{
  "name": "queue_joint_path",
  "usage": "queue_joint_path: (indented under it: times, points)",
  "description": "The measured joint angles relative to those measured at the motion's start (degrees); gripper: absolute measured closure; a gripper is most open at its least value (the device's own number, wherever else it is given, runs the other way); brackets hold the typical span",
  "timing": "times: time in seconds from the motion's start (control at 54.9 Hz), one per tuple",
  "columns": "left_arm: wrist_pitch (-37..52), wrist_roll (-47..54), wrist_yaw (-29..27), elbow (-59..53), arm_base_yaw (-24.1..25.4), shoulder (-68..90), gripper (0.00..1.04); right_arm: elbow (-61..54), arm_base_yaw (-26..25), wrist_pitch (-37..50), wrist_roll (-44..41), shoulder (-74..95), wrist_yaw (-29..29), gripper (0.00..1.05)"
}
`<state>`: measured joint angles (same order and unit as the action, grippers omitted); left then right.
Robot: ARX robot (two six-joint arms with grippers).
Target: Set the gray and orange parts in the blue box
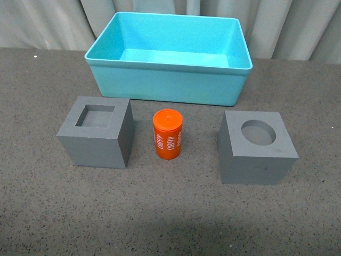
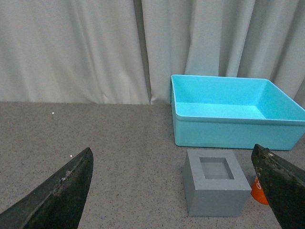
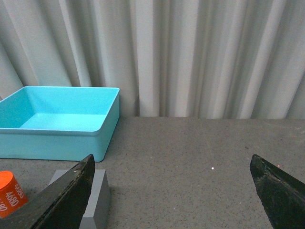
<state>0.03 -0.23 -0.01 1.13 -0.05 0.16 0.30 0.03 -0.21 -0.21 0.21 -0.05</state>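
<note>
In the front view a gray cube with a square recess stands at the left, an upright orange cylinder printed "4680" in the middle, and a gray cube with a round recess at the right. The empty blue box stands behind them. Neither arm shows there. My left gripper is open and empty, short of the square-recess cube, with the orange cylinder to the cube's right and the box beyond. My right gripper is open and empty; a gray cube, the cylinder and the box lie to one side.
Everything stands on a dark speckled tabletop. Pale pleated curtains hang behind the table's far edge.
</note>
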Motion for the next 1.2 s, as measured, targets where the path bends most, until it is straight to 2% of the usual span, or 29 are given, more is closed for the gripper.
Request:
queue_joint_path:
  times: [1.094, 1.167, 1.203]
  points:
    - [0.0, 0.0, 0.0, 0.0, 0.0, 0.0, 0.07, 0.0, 0.0, 0.0, 0.0, 0.0, 0.0, 0.1]
    - [0.0, 0.0, -0.1, 0.0, 0.0, 0.0, 0.07, 1.3, 4.1, 1.2, -6.9, 6.2, 12.3, 0.1]
    - [0.0, 0.0, 0.0, 0.0, 0.0, 0.0, 0.07, 2.3, 5.2, 5.6, -10.8, 13.3, 13.5, 0.1]
